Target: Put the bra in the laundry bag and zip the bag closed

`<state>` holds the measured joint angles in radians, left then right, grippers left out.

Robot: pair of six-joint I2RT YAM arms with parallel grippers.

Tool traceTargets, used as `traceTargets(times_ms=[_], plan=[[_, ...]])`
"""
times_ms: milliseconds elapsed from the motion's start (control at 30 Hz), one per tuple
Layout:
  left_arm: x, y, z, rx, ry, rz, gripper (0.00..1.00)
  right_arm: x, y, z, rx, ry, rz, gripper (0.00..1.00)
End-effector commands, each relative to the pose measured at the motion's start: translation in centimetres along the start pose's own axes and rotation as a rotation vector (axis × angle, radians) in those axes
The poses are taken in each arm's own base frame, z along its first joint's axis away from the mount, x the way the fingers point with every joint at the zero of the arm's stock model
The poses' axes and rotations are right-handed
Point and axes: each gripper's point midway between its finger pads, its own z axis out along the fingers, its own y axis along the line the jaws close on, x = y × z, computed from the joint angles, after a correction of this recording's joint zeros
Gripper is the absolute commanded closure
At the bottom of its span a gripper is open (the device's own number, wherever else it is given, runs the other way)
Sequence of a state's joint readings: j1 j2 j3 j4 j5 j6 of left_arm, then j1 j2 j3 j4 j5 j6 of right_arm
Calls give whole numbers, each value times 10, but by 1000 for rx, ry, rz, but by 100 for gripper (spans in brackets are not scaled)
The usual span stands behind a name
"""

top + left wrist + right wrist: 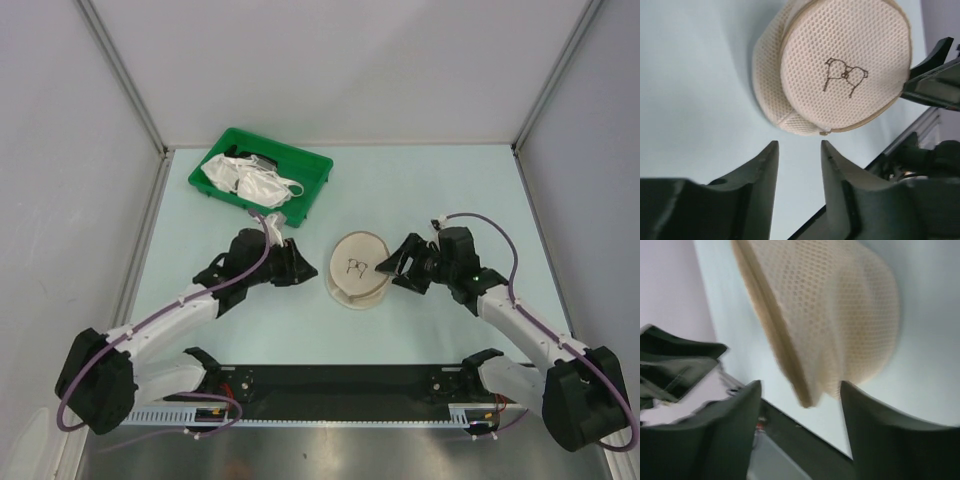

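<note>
While the laundry bag (358, 270) stands tilted btwn them, right gripper (384, 266), jaws apart, straddles its rim edge-on, w/ left gripper (310, 272), also apart, just short of it

A green plastic tray (314, 190) sits on the far left part of the pale blue desk (430, 190), turned at an angle to the desk's edges. Inside it lies a loose heap of shiny white bras (248, 178), with something dark half hidden just behind them; what it is cannot be told. Plain grey-white wall panels (340, 60) close in the desk on three sides, joined at the far corners by slanting metal posts (122, 80). A black plate (340, 384) runs along the desk's near edge.
</note>
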<state>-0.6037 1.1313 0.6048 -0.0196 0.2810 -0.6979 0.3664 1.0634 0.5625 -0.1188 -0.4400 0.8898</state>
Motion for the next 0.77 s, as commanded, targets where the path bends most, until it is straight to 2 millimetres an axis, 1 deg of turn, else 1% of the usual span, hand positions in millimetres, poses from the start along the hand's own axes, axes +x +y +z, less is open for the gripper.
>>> traceTargets(times_ms=[0,33,67,100,133,167,200,233,267,300,333,367,400,433,467,500,533,567,600,633,700,733], plan=[[-19,-4,-32,-86,-95,117,50,-2,-14,-23,128,-21,-95,17],[-16,-3,-36,-94,-103,126,47,-3,-18,-28,156,-30,-105,1],[-20,-11,-47,-71,-144,138,43,-7,-22,-34,189,-63,-133,0],[-13,-18,-50,-44,-138,142,20,-2,-30,-42,233,-59,-128,0],[-5,-18,-54,-28,-138,141,9,-6,-35,-47,268,-93,-141,0],[1,-27,-57,18,-140,149,2,-7,-32,-55,264,-126,-161,0],[0,-39,-67,77,-174,147,0,0,-36,-59,288,-119,-166,0],[12,-34,-67,94,-162,142,0,-1,-41,-64,318,-148,-169,0],[17,-43,-70,142,-168,144,1,1,-37,-70,301,-173,-179,0],[16,-53,-83,207,-205,132,0,8,-36,-71,298,-166,-187,0],[28,-45,-81,218,-194,120,0,10,-43,-74,314,-183,-187,0],[29,-49,-86,260,-222,115,0,14,-42,-75,305,-181,-189,0],[32,-50,-91,290,-231,93,1,11,-42,-80,298,-221,-192,0],[36,-48,-98,329,-268,88,1,13,-45,-80,296,-234,-183,0],[36,-48,-102,352,-290,80,1,19,-55,-78,308,-228,-179,0],[37,-48,-106,369,-308,65,0,18,-54,-80,285,-252,-176,0],[36,-47,-114,403,-358,59,0,18,-59,-80,289,-270,-159,0],[37,-44,-116,408,-376,48,1,24,-70,-76,299,-263,-156,0],[36,-44,-119,426,-396,33,1,21,-66,-77,261,-292,-154,0],[36,-43,-124,456,-435,31,0,24,-65,-75,234,-293,-156,0],[35,-46,-131,502,-476,39,1,28,-70,-69,195,-300,-147,0],[39,-51,-133,534,-453,64,1,30,-62,-70,131,-308,-151,0]])
